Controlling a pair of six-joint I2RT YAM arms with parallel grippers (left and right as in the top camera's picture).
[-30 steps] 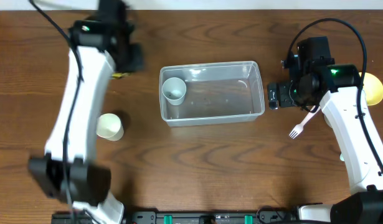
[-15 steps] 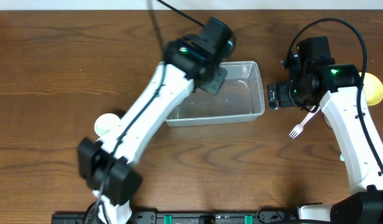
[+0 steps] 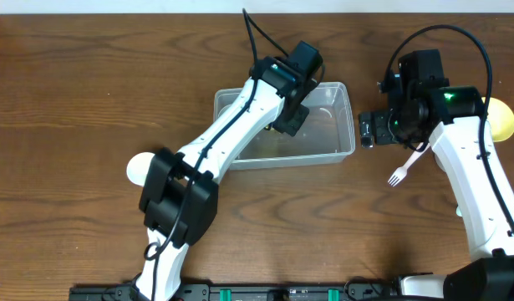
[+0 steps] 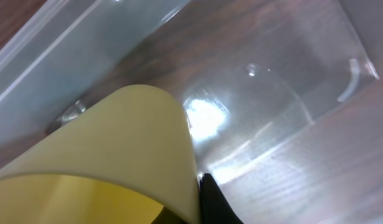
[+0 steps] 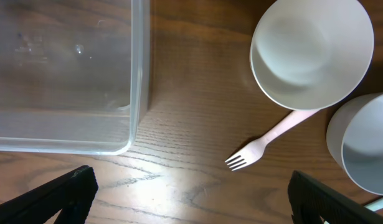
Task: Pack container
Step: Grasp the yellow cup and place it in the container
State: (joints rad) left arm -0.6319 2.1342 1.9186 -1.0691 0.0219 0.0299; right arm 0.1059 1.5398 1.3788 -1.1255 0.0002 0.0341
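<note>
Container (image 3: 333,152) — under left gripper's (image 3: 288,118) yellow vessel (image 4: 116,143)

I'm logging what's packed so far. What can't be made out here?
Overhead: the left arm covers the left part of the container, hiding any contents there.
Left wrist: the yellow item is cut off by the bottom edge; its kind is unclear.
Right wrist: the white vessel at right is cut off by the edge.
</note>
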